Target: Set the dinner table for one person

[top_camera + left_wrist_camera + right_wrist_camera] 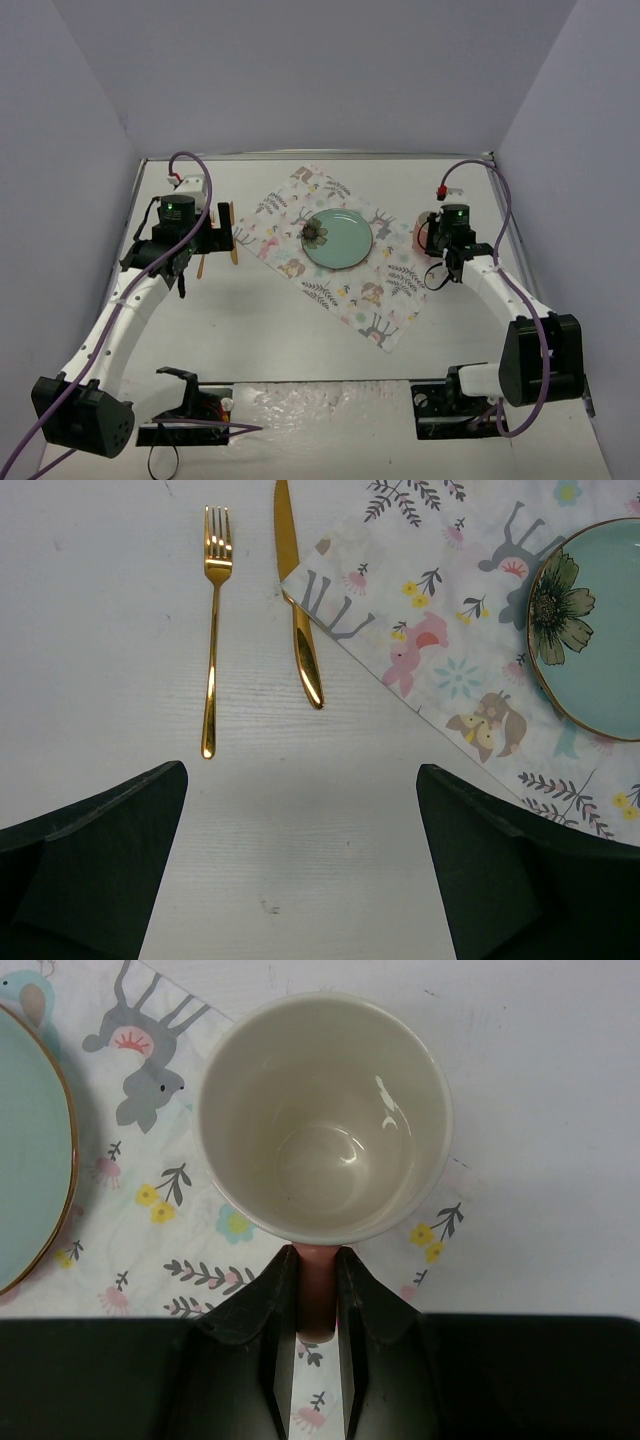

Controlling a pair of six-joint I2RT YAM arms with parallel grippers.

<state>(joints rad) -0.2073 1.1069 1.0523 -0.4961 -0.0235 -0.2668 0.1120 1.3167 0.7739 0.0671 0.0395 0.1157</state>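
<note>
The white dinner table (250,330) carries a floral placemat (345,290) with a teal plate (338,240) on it. A gold fork (212,630) and gold knife (300,610) lie side by side left of the placemat, the knife's blade tucked at its corner. My left gripper (300,860) hovers open and empty just short of them. My right gripper (318,1300) is shut on the pink handle of a cup (325,1120), which sits upright over the placemat's right corner; the cup is pink outside and cream inside, and is empty. The cup also shows in the top view (424,232).
Grey walls enclose the table on three sides. The arm bases and cables sit at the near edge (200,410). The plate's rim (40,1160) lies just left of the cup.
</note>
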